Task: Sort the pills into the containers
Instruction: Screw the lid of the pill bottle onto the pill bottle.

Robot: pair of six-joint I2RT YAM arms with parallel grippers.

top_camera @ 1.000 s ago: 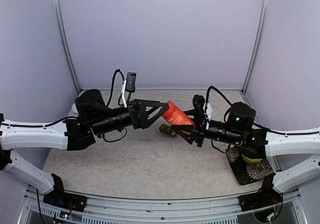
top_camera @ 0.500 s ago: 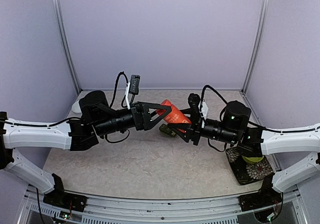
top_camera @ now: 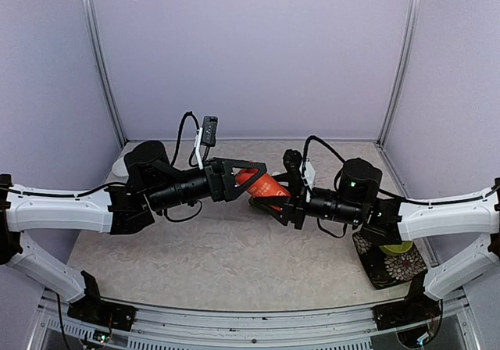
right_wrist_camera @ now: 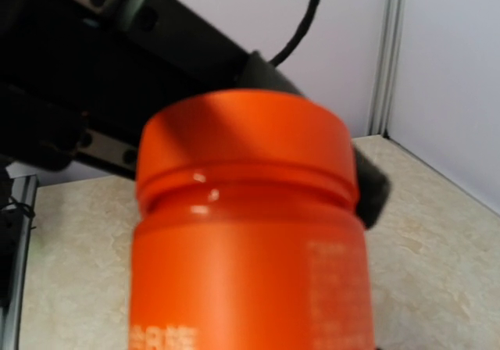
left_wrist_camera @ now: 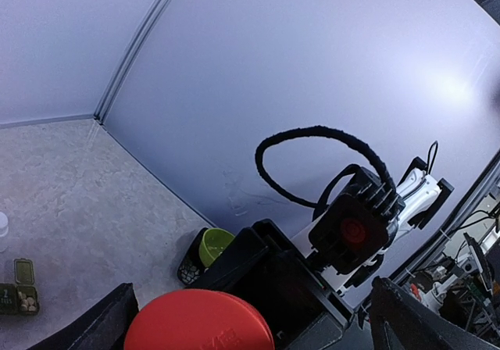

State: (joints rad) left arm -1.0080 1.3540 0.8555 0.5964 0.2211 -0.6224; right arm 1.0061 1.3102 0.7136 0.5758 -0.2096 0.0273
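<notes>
**Pill box** (left_wrist_camera: 17, 289): small, dark green, on the desk (left_wrist_camera: 94, 209). It shows only at the edge of the left wrist view, partly cut off; the arms hide it from above. One lid is raised, and the compartment beside it holds pale pills (left_wrist_camera: 28, 304), number unclear.

**Red-orange bottle** (right_wrist_camera: 250, 233): capped, tilted in the air, clamped by the right claw (top_camera: 275, 197).

**Left claw** (top_camera: 254, 175): spread wide, a finger on either side of the cap (left_wrist_camera: 199, 323); whether they touch it is unclear.

**Lime-green bowl** (top_camera: 394, 248): on a dark patterned mat (top_camera: 383, 268), contents indiscernible.
</notes>
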